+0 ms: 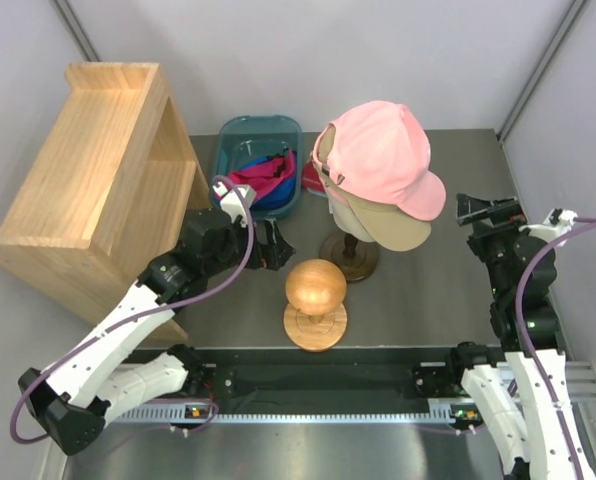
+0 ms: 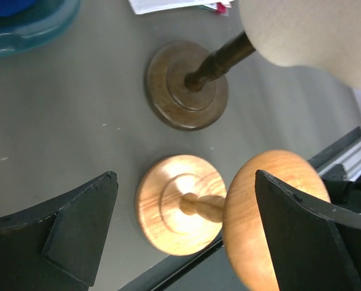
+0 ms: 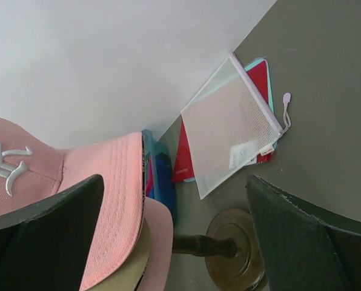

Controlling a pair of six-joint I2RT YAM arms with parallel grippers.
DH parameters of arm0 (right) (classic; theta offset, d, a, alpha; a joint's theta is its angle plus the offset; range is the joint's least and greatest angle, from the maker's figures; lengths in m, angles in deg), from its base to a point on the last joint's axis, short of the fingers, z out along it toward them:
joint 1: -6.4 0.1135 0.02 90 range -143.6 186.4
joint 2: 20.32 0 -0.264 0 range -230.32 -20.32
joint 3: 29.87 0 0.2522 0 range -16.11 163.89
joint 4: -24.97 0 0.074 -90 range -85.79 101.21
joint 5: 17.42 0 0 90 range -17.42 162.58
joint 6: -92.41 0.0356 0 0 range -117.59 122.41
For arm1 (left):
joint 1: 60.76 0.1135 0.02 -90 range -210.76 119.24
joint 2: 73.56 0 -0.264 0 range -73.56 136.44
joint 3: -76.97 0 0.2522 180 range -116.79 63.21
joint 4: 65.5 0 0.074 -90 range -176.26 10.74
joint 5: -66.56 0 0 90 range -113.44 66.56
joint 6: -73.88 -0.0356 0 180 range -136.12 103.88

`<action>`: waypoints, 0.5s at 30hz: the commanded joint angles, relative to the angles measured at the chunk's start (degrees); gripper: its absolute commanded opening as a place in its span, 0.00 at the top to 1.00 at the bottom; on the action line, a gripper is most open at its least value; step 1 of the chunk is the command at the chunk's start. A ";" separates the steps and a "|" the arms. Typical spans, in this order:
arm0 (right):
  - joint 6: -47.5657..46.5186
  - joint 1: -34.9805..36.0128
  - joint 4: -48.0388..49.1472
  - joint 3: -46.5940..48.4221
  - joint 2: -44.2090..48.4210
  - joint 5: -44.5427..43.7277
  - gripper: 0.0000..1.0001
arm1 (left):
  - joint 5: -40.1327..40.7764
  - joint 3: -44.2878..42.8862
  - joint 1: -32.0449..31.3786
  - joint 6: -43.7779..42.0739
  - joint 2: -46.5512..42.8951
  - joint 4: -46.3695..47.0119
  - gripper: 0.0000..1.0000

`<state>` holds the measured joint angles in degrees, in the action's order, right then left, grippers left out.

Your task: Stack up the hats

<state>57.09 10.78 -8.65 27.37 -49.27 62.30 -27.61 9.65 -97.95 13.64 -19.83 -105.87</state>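
The grey table [image 1: 428,290] bears a wooden shelf [image 1: 88,160], teal bin [image 1: 246,134], mesh pouch [image 3: 229,130], dark stand base [image 1: 350,260] and wooden ball stand [image 1: 315,322].

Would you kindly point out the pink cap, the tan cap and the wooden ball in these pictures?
pink cap [image 1: 383,150], top external view, on its crown.
tan cap [image 1: 393,232], top external view, on its brim showing under the pink one.
wooden ball [image 1: 315,286], top external view, on the ball's top.

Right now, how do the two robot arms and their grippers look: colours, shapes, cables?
Both arms, the left arm and the right arm, have white link shells and black joints. A thin purple cable runs along each. The left gripper and the right gripper are black, with broad wedge-shaped fingers.
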 commanded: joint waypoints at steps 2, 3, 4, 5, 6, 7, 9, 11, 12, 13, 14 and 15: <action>0.26 0.19 4.39 -0.06 -2.24 0.17 0.00 | 2.41 -3.13 -0.08 -5.40 -2.67 -11.34 0.01; 0.34 0.10 5.00 -0.24 -2.43 0.52 0.00 | -1.77 -3.13 -0.08 -6.28 -3.54 -12.31 0.01; 0.43 0.10 5.26 -0.33 -2.78 0.88 0.00 | -3.90 -2.96 0.01 -6.55 -4.16 -12.41 0.01; 0.35 0.01 5.35 -0.42 -3.39 1.84 0.00 | -5.66 -2.69 0.01 -6.21 -4.77 -12.41 0.01; 0.43 0.10 5.70 -0.50 -3.74 2.28 0.00 | -7.86 -2.69 0.01 -5.86 -6.00 -12.41 0.01; 0.43 0.01 5.88 -0.59 -4.01 2.81 0.01 | -8.92 -2.60 0.01 -5.50 -6.53 -12.67 0.01; 0.43 0.10 6.14 -0.86 -4.36 4.21 0.00 | -10.51 -2.60 0.01 -3.84 -7.76 -13.03 0.01; 1.04 0.01 6.06 -1.56 -3.92 4.92 0.00 | -12.79 -2.34 0.01 -0.85 -8.47 -12.51 0.01; 1.31 0.10 5.97 -1.82 -3.57 5.10 0.00 | -13.50 -1.99 0.01 0.29 -9.43 -11.89 0.01; 1.83 0.10 5.71 -2.09 -2.79 5.27 0.00 | -14.72 -1.12 0.01 2.48 -9.79 -10.23 0.01; 2.10 0.10 5.45 -2.61 -2.52 5.27 0.00 | -15.60 -0.50 0.01 3.54 -10.22 -9.52 0.01; 2.10 0.10 5.09 -2.70 -2.17 5.19 0.00 | -16.31 0.20 -0.08 4.51 -11.01 -8.73 0.01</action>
<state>58.11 10.73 -4.82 25.43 -53.14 66.32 -38.49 8.27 -97.95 12.87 -28.68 -117.85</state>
